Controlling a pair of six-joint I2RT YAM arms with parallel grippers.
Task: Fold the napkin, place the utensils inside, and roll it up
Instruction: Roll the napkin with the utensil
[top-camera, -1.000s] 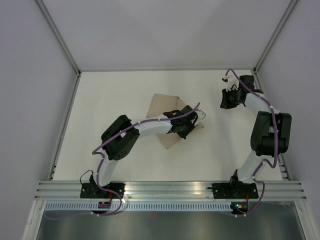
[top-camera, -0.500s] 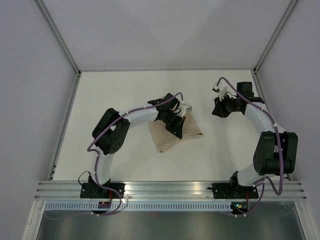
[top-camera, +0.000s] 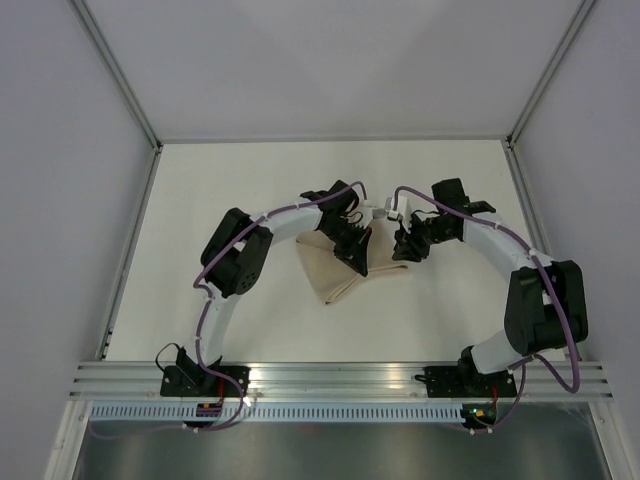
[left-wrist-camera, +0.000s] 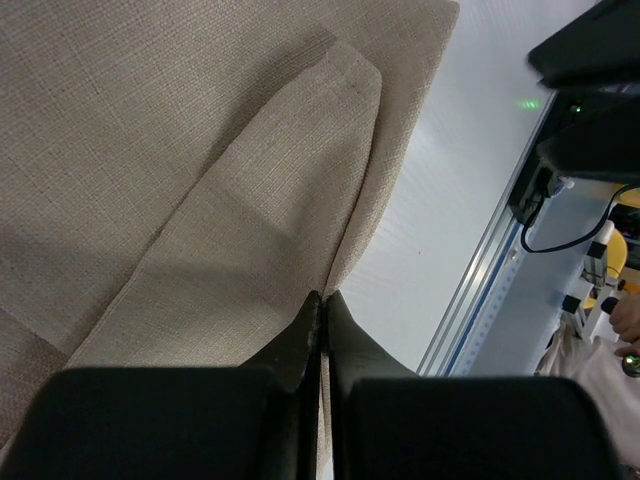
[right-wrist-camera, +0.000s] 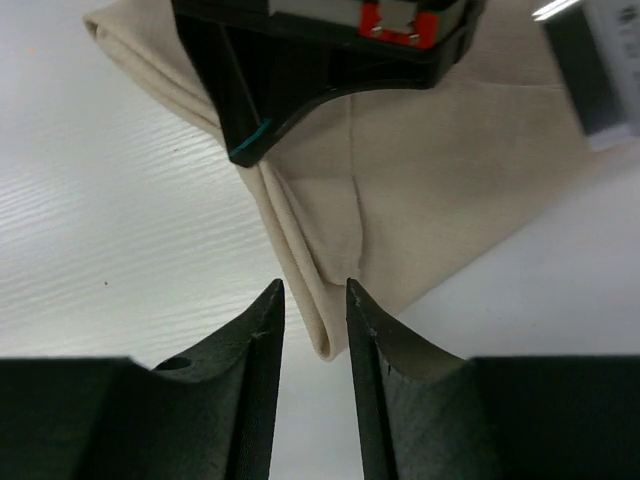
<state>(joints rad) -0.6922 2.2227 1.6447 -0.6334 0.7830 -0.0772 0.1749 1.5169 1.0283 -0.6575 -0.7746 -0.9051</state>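
Finding one: over the past second your right hand (right-wrist-camera: 312, 292) has swung in from the far right side of the table (top-camera: 230, 180) and now sits at the napkin (top-camera: 330, 275), close beside your left hand (top-camera: 355, 250). It has been widening on the way. The left hand has meanwhile stayed at nearly the same spot, and the napkin now lies in a narrower, folded shape beneath it.

Assessment: the fold appears made or nearly made. The right hand looks to be arriving to take or pin an edge, so the fold can be held while the left lets go. That is a judgement only.

Finding two, right hand: partly released, with a clear gap between the fingers and nothing held. The doubled corner of the napkin lies just ahead of the tips, in line with the gap and not yet inside it.

Finding three, left hand: clenched tight, with its tips down on the folded edge directly below. A pale sliver shows between the fingers. You may have a layer of cloth pinched there, but I cannot confirm it.

Finding four: no utensils can be made out near either hand in any view, so that stage is not yet begun.
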